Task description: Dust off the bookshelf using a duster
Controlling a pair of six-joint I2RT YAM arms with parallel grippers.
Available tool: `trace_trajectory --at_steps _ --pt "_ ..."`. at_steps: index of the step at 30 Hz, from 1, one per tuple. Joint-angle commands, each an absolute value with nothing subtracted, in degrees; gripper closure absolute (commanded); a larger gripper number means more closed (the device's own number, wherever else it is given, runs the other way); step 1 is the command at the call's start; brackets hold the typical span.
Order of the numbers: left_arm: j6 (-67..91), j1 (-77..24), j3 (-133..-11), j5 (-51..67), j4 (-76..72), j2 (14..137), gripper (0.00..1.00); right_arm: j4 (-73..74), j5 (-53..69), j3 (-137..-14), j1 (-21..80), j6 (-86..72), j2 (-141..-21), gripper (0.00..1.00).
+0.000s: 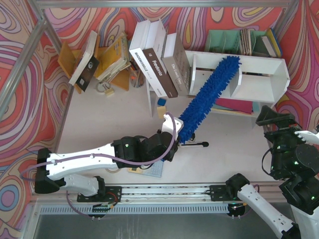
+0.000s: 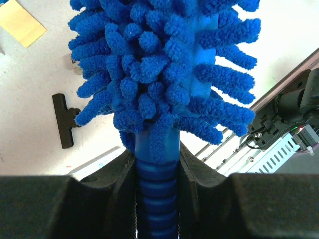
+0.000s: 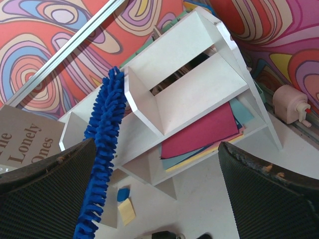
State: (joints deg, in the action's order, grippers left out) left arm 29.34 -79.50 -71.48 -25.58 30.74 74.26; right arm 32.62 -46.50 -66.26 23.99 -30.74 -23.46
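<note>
I'm seeing swirl-patterned walls (image 1: 20,114) in red, orange and purple closing in three sides (rather loud on my screen), aluminium frame bars (image 1: 22,59) crossing them, and even light falling on the white tabletop (image 1: 94,124).

Top view looks down; 2 wrist views (left closest) share duster (image 1: 209,97).
</note>
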Motion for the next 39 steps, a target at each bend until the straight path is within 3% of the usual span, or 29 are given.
trace_trajectory --at_steps 1,25,39 --pt "29.0 -79.3 -72.1 -28.4 28.4 73.8 1.00 33.6 -47.3 -66.1 24.1 -31.3 -22.5 0.03" --pt "26.9 -76.9 -77.3 -26.9 27.5 77.0 1.00 34.1 -47.4 -65.3 24.1 -31.8 -21.9 0.03" --pt "31.7 -76.9 -71.7 -20.9 30.1 77.6 1.00 34.0 -47.8 -65.3 24.2 -31.3 -22.0 0.03"
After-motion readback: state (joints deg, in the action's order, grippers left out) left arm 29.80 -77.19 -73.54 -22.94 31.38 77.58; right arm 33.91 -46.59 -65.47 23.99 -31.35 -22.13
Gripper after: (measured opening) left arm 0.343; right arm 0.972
